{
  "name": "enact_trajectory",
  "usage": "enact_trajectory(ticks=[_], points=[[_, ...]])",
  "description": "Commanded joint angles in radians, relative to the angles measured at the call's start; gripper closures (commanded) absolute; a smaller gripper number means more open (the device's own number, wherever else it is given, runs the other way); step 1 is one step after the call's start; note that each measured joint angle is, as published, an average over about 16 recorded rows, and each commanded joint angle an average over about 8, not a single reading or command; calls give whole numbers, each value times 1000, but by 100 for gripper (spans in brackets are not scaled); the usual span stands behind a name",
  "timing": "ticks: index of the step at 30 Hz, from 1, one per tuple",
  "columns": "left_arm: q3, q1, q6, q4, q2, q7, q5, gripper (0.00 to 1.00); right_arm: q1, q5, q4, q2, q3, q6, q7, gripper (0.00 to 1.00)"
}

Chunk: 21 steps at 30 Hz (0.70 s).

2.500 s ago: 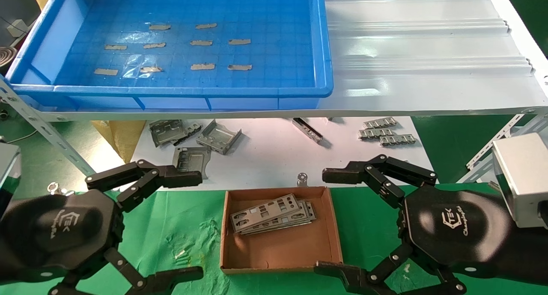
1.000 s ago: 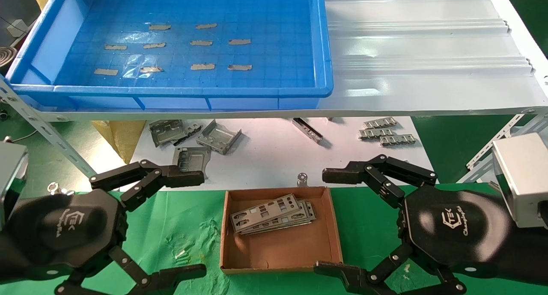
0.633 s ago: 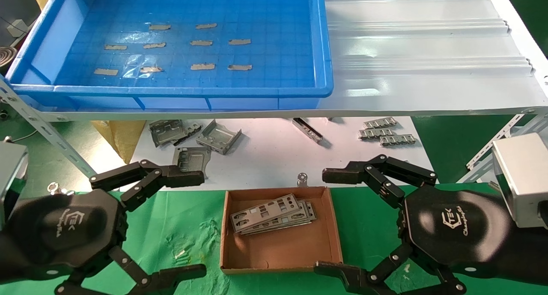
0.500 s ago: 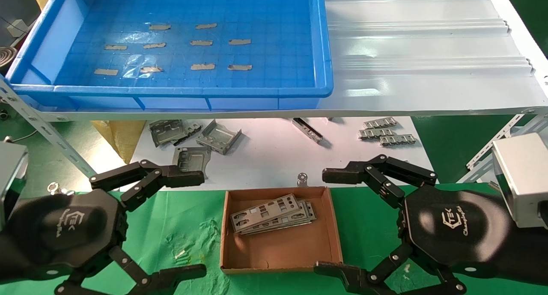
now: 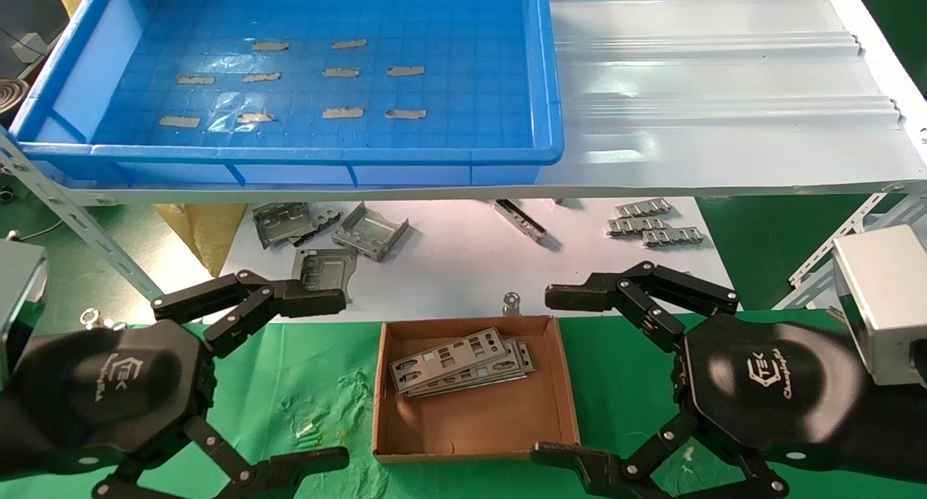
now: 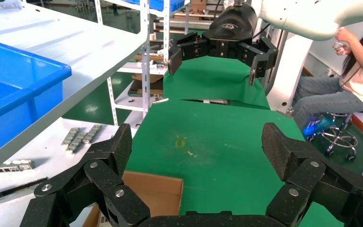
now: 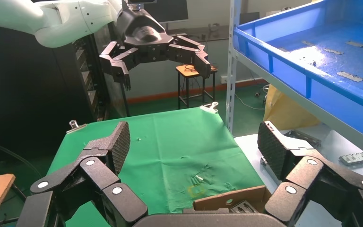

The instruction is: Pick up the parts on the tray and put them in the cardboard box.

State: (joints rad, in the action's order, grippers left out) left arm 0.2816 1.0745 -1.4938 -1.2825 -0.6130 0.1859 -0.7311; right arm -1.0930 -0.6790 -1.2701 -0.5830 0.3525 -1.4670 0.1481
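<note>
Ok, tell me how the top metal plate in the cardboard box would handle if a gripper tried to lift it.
The top plate looks thin and flat, so probably light and fairly stiff, though its many cut-outs may let it flex. It lies askew on the stack of parts in the cardboard box, so fingers could likely get under an edge. Bare metal could slip.

— What I log from here: tray (image 5: 544,72), bright blue plastic, smooth glossy walls, grid-moulded floor with dull beige tape strips (image 5: 340,72).

— And the parts (image 5: 459,363)?

— Thin silver-grey sheet metal, satin sheen, lying in a matt brown cardboard box (image 5: 478,419). Green cloth (image 5: 319,383) under it, wrinkled and matt.

— Shelf?

— White corrugated sheet (image 5: 717,86), smooth, slightly shiny. I note the left gripper (image 5: 319,379) and right gripper (image 5: 561,374): black housings glossy, finger pads (image 7: 120,142) rough-textured.
</note>
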Motion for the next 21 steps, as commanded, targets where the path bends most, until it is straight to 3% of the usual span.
enact_trajectory(ticks=[1,21], points=[[0,0,0,0,0,0,0,0,0,0,0,0,0,0,0,0],[0,0,0,0,0,0,0,0,0,0,0,0,0,0,0,0]])
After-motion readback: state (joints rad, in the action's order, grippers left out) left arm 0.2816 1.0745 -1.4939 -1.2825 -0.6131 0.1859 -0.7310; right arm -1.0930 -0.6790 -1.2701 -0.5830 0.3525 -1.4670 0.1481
